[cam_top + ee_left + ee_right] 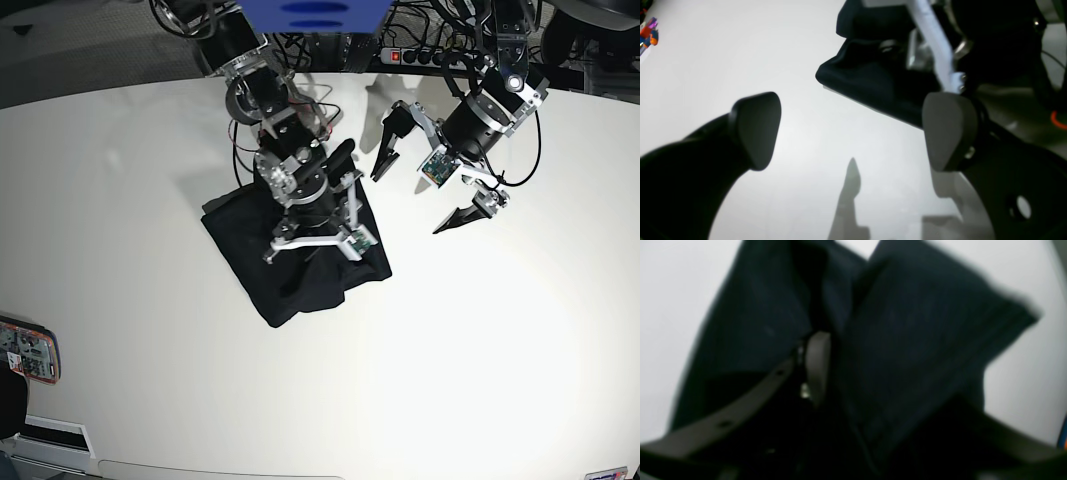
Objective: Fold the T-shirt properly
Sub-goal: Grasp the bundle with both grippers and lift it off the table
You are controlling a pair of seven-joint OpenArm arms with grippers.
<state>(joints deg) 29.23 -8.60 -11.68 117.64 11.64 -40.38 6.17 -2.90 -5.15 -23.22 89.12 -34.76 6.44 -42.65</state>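
White counter (480,340) all round, loads of bare room right and front. Left gripper (428,183) hangs with fingers (756,130) spread wide, holding nothing. Right gripper (312,243) sits down on the T-shirt (300,270); can't tell its finger gap. Shirt's bunched left of centre, no label readable.

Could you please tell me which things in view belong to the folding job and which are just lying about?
Job:
- T-shirt, bunched on the table
- right gripper, over the T-shirt
- left gripper, open and empty

Lying about:
- colourful pack at the table's edge
- power strip behind the arms
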